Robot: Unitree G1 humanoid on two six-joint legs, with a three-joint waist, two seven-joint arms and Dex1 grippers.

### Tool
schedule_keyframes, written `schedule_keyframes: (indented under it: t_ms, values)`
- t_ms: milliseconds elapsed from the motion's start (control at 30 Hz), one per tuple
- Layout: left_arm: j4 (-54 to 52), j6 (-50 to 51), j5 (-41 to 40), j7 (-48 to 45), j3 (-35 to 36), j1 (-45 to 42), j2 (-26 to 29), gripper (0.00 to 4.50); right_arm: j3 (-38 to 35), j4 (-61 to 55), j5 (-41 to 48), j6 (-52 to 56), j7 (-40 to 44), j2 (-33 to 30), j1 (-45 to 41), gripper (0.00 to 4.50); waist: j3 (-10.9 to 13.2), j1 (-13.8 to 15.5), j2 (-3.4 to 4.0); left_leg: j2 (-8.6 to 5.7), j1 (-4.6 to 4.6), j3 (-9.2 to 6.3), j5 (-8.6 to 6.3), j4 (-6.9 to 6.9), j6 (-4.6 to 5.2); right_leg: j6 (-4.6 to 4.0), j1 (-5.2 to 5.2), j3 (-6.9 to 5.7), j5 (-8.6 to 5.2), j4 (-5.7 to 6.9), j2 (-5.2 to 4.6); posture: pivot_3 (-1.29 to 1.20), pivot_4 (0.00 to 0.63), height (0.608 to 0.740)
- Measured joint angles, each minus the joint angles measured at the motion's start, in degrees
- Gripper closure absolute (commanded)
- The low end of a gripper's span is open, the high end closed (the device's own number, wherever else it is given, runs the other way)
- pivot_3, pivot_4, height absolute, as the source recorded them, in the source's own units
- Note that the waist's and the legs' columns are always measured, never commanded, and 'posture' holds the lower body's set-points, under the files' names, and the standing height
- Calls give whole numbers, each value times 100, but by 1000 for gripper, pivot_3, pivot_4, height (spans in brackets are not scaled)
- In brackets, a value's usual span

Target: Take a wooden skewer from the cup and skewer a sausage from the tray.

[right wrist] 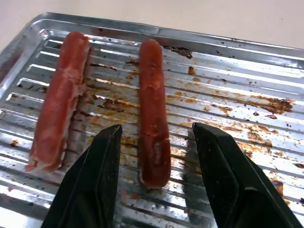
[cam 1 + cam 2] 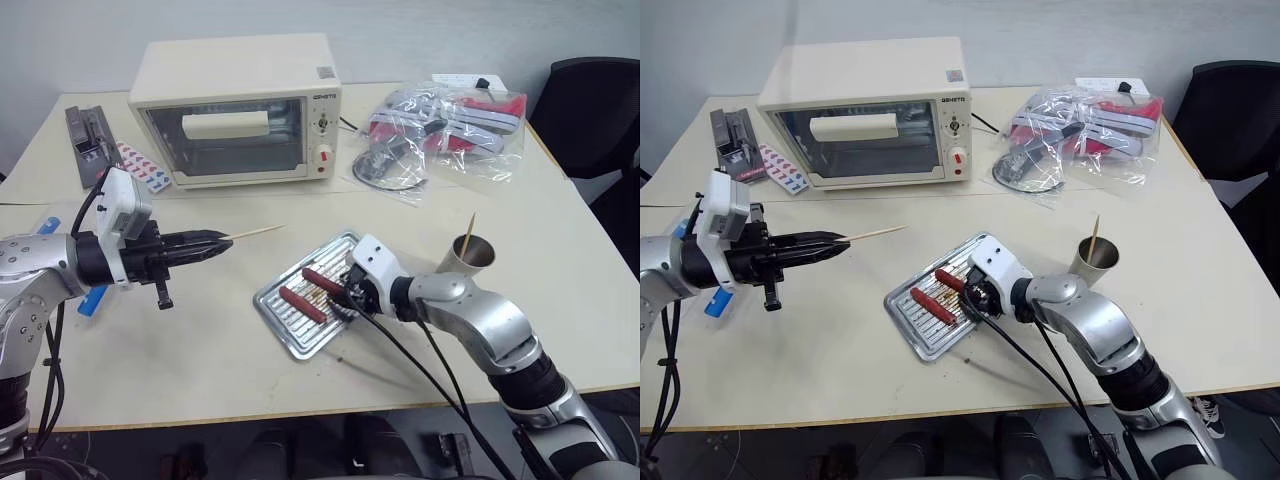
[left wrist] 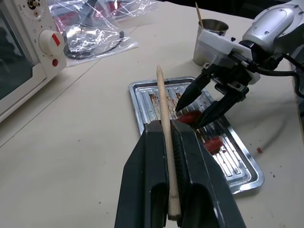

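My left gripper [image 2: 215,243] is shut on a wooden skewer [image 2: 255,233], held level above the table with its point toward the tray; the left wrist view shows the stick [image 3: 165,137] clamped between the fingers. The silver tray [image 2: 290,335] lies at the table's middle front with two sausages, one [image 2: 302,304] nearer its front and one [image 2: 322,279] behind. My right gripper [image 1: 156,127] stands open low over the tray, its fingers on either side of one sausage [image 1: 153,114]; the other sausage [image 1: 59,102] lies beside it. The metal cup [image 2: 472,255] stands right of the tray with a skewer [image 2: 470,232] in it.
A cream toaster oven [image 2: 235,110] stands at the back, a grey device [image 2: 88,140] to its left. Clear bags with red items [image 2: 440,125] lie at the back right. A blue object [image 2: 92,298] lies under my left arm. A black chair [image 2: 590,90] stands beyond the table's right corner.
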Motion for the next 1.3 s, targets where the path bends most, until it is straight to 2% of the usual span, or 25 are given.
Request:
schedule_keyframes:
  t_ms: [67,167,300,367,867,933,1067,1300]
  values:
    - [1,0,0,0,0,-15,0,4500,11,73,-38,-76,4,55,0,2048,0,-1,0,0,0,0,0,0,0,0,0,-1,0,0,0,0,150,740]
    - [2,0,0,2,0,-65,0,4500,24,115,-111,-91,4,125,-1,2529,0,0,0,0,0,0,0,0,0,0,0,0,0,0,0,0,150,740]
    - [2,0,1,5,0,-68,0,4500,14,168,-140,-118,10,197,-1,3647,0,0,0,0,0,-1,0,0,0,0,0,-1,0,2,0,0,150,740]
    - [12,0,3,4,0,-69,0,4500,14,169,-148,-115,28,216,-1,4052,0,-1,0,0,0,0,0,1,0,0,0,-1,0,2,0,0,150,740]
    - [158,-6,64,-73,-35,-195,0,4500,-81,121,-33,87,214,184,-29,4052,0,-4,0,-1,1,0,0,1,0,0,1,-2,0,3,0,0,150,740]
    - [225,-11,83,-141,-65,-217,0,4500,-164,44,76,152,428,-33,-81,4052,0,-1,-1,-2,0,-1,0,3,0,0,1,-2,0,2,0,0,150,740]
    - [289,-32,137,-378,-237,-302,9,4500,-560,-195,525,294,1271,-905,-491,4052,1,13,1,-6,0,-2,-1,5,2,0,3,-3,0,-5,-4,0,150,740]
    - [334,158,-82,-1135,-485,-468,168,4500,-1458,-578,1935,344,3746,-2859,-1000,4052,2,15,2,0,-1,-4,-4,0,7,0,7,-6,0,-13,-2,0,150,740]
